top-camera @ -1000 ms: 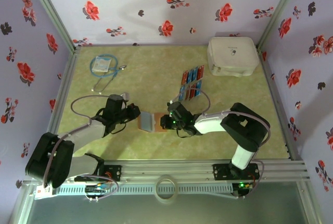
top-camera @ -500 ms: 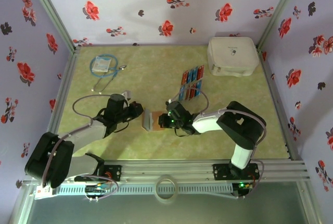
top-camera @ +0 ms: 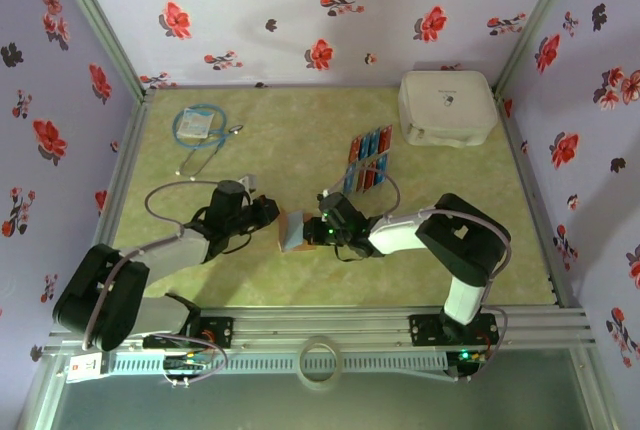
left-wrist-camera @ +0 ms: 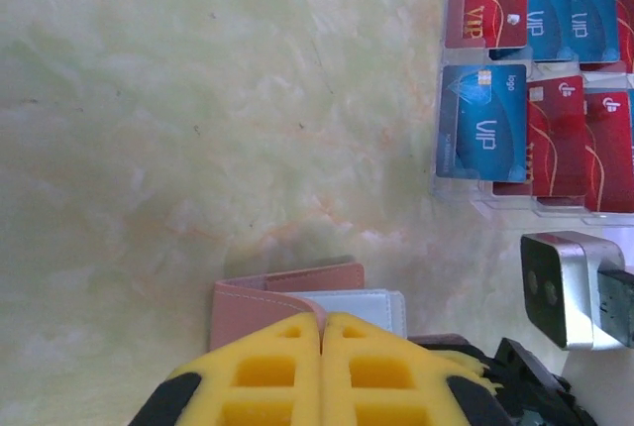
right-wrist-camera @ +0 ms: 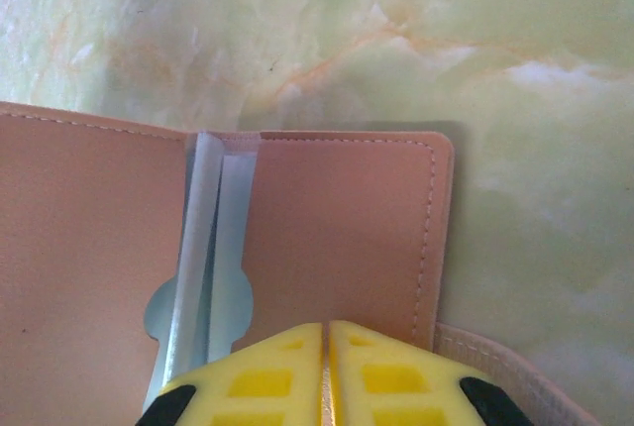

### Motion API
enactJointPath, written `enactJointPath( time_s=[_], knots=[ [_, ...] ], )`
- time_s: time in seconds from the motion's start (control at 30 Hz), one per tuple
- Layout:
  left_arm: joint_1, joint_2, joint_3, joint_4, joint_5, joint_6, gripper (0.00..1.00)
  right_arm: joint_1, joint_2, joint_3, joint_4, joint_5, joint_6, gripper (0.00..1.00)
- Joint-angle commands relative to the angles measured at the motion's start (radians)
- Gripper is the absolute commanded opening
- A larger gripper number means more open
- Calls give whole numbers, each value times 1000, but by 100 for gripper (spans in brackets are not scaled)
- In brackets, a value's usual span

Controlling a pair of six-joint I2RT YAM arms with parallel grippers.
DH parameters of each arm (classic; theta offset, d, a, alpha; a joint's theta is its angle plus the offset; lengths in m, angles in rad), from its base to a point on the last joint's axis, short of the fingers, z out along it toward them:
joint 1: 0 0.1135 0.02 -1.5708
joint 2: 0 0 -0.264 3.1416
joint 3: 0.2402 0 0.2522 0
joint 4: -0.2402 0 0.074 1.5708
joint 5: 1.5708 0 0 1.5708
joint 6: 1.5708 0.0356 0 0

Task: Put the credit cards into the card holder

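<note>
The card holder, a small reddish-brown folding wallet, lies between my two grippers at the table's front middle. My left gripper is shut on its left flap, which stands lifted, with a whitish pocket behind it. My right gripper is shut on the wallet's right edge. In the right wrist view the brown inside and greyish clear pockets lie just beyond my right gripper. The red and blue credit cards sit in a clear tray further back.
A big white box stands at the back right. A whitish packet with a blue stethoscope lies at the back left. Floral walls close the table on three sides. The right arm's wrist camera is close to my left gripper.
My left gripper has moved right with the wallet's left flap, folding it up and over, so the wallet looks narrower. The right gripper has shifted only slightly left.
</note>
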Motion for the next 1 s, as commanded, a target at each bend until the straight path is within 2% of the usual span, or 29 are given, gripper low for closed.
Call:
enactJointPath(
  time_s=[0.0,0.07,0.13,0.37,0.63,0.67,0.8,0.9,0.97],
  knots=[
    [6,-28,18,-109,-43,78,0,-18,-12,11,-150,9,-20,18],
    [24,-35,19,-127,-44,93,0,-29,-55,31,-195,17,-41,29],
    [40,-35,23,-139,-44,105,0,-38,-101,51,-243,29,-59,30],
    [72,2,62,-173,-42,150,0,-43,-223,108,-378,100,-111,31],
    [73,47,119,-230,-43,210,0,-21,-127,182,-348,26,-118,27],
    [74,52,133,-251,-48,225,2,-18,-108,188,-336,19,-118,26],
    [76,66,188,-339,-67,291,29,-17,-42,186,-299,20,-115,23],
    [73,71,216,-409,-95,327,37,-25,-13,163,-284,33,-111,21],
    [72,75,228,-456,-128,341,39,-30,-5,139,-260,32,-99,21]
  ],
)
